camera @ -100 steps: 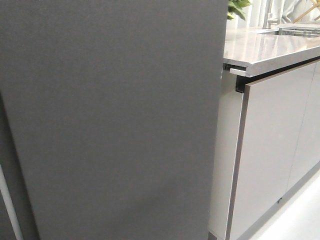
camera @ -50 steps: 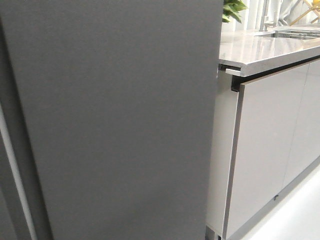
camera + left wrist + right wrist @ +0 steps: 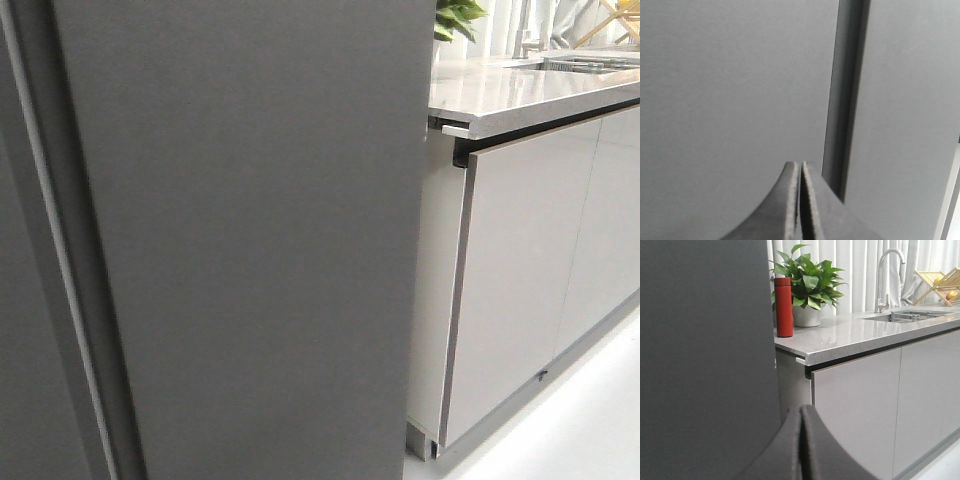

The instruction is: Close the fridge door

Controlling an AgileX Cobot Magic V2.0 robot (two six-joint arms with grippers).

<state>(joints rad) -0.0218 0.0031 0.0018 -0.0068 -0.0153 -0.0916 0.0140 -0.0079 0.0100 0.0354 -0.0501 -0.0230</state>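
Across most of the front view: the fridge door (image 3: pixel 260 240), matte dark grey, flat, upright. A thin pale strip and a dark seam (image 3: pixel 60 250) run down its left edge; beyond that, another dark grey panel, the twin door (image 3: pixel 20 330). Whether the seam is fully shut cannot be told.

Right of the door: a light grey cabinet (image 3: pixel 520 270) with 2 glossy doors under a pale stone counter (image 3: pixel 520 95). White floor (image 3: pixel 570 420) at lower right.

Left wrist view: left gripper (image 3: pixel 800 167) pressed together, pads meeting along 1 line, holding nothing. Its tips sit close to a dark grey panel, just beside a vertical gap (image 3: pixel 845 100) between 2 panels; contact cannot be told.

Right wrist view: right gripper (image 3: pixel 801 410) likewise pinched closed and empty, next to the door's edge. On the counter: 1 red bottle (image 3: pixel 784 307), 1 potted plant (image 3: pixel 809 287) touching or just behind it, a faucet (image 3: pixel 887 275) over a sink (image 3: pixel 905 316), a wooden rack (image 3: pixel 940 282) far back.
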